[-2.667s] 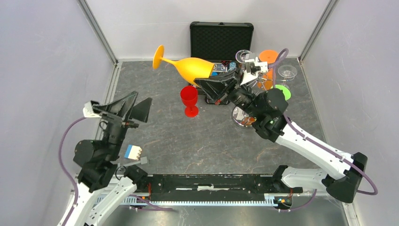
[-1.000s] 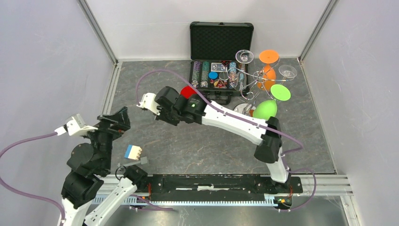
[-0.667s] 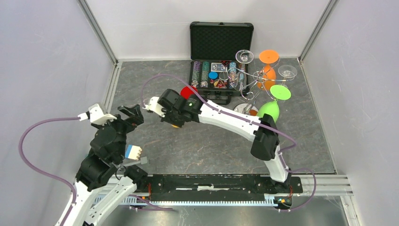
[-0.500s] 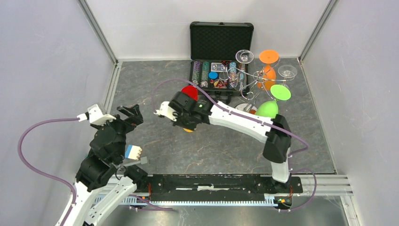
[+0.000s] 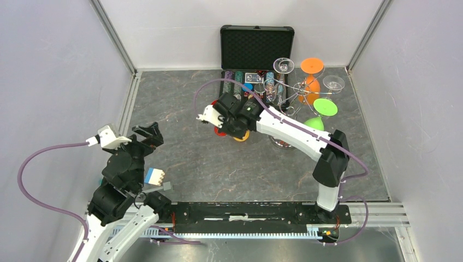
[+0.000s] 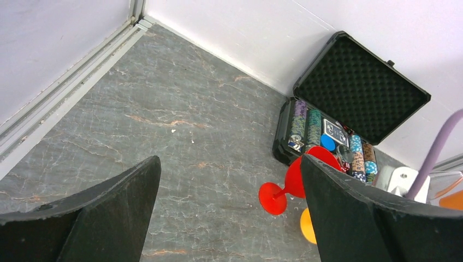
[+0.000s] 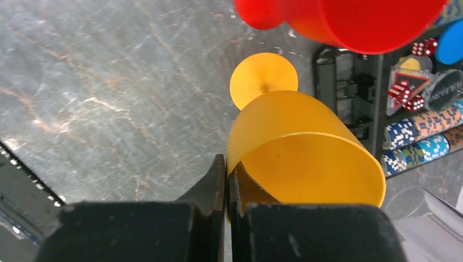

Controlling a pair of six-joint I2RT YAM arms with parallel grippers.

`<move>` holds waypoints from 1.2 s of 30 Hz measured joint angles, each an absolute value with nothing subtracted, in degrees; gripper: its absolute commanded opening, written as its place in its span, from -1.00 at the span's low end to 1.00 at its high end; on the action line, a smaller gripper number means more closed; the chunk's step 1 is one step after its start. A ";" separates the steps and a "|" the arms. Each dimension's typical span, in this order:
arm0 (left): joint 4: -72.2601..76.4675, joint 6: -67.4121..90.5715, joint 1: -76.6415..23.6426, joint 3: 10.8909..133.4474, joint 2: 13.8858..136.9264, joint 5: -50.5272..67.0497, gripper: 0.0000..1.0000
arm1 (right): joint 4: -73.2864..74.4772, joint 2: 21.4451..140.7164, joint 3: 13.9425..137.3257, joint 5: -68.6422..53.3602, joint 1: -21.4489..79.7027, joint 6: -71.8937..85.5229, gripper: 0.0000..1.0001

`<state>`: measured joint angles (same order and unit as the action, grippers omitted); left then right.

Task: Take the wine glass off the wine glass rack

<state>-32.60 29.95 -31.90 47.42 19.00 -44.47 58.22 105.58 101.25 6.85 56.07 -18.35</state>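
Pinching the yellow wine glass (image 7: 295, 136) by its rim, the right hand (image 7: 226, 164) may drop it or topple the red glass (image 7: 349, 22) beside it (left hand (image 6: 229, 164) wide, empty).

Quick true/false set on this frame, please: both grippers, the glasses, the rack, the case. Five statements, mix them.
1. The right gripper is shut on the rim of the yellow wine glass. True.
2. The left gripper holds the red wine glass. False: its jaws are wide open and empty; the red glass stands on the table, apart from it.
3. The black case is closed. False: its lid is up and the poker chips show.
4. A green glass hangs on the rack. True.
5. The yellow wine glass hangs on the rack. False: it is off the rack, in the right gripper beside the red glass.
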 measured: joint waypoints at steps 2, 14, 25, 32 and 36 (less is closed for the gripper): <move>-32.58 29.85 -31.90 47.42 19.00 -44.49 1.00 | 58.22 106.56 102.43 7.18 54.17 -18.68 -1.00; -32.40 29.45 -31.90 47.42 21.87 -44.42 1.00 | 57.95 113.58 109.23 6.04 48.12 -21.41 -0.97; -32.38 29.43 -31.90 47.40 21.89 -44.36 1.00 | 58.41 114.13 109.49 4.27 47.59 -22.55 -0.62; -32.34 29.43 -31.90 47.40 22.59 -43.66 1.00 | 58.85 114.13 110.28 4.54 47.51 -22.61 -0.44; -32.16 29.43 -31.90 47.40 22.61 -43.38 1.00 | 58.92 114.13 112.31 5.02 47.51 -22.41 -0.28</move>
